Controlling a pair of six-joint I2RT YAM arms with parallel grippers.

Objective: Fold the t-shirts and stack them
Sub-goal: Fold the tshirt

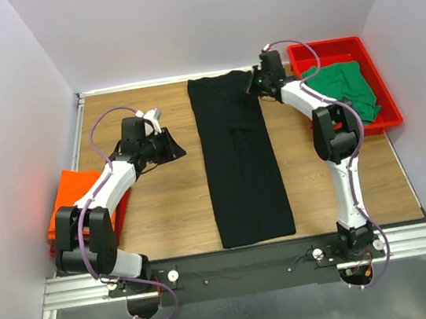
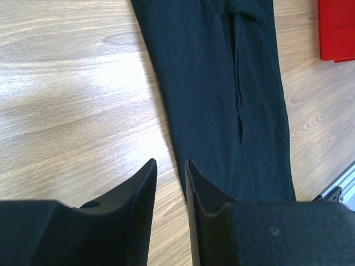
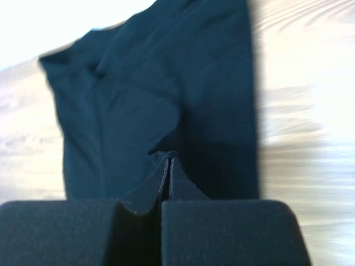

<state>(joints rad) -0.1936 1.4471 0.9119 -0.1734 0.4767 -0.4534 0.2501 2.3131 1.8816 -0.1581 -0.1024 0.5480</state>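
- Right now the right gripper (image 3: 168, 165) is reaching to the far right corner of the black t-shirt (image 1: 241, 163), with its jaws pressed together. The right wrist view shows a small pucker of the dark cloth caught at their tips.
- The black t-shirt is lying as a long narrow strip down the middle of the table (image 1: 165, 214), already folded lengthwise, with a loose flap showing near its far end.
- The left gripper (image 2: 171, 183) is hovering just beside the strip's left edge, its jaws standing slightly apart with nothing between them.
- The orange t-shirt (image 1: 74, 191) is sitting folded at the table's left edge, and the green t-shirt (image 1: 345, 85) is lying crumpled in the red tray (image 1: 324, 46) at the far right.
- The pinch is looking thin. If it is catching only the top layer, lifting could peel the lengthwise fold open instead of carrying the whole end over.
- With one corner held and the other far corner free, pulling toward the near edge is likely to skew the strip or drag it across the wood.
- The loose flap could bunch under the fold, leaving a lumpy base for the stack.
- The left jaws may be standing too narrowly apart to take several layers, so they could push the edge away rather than grip it.
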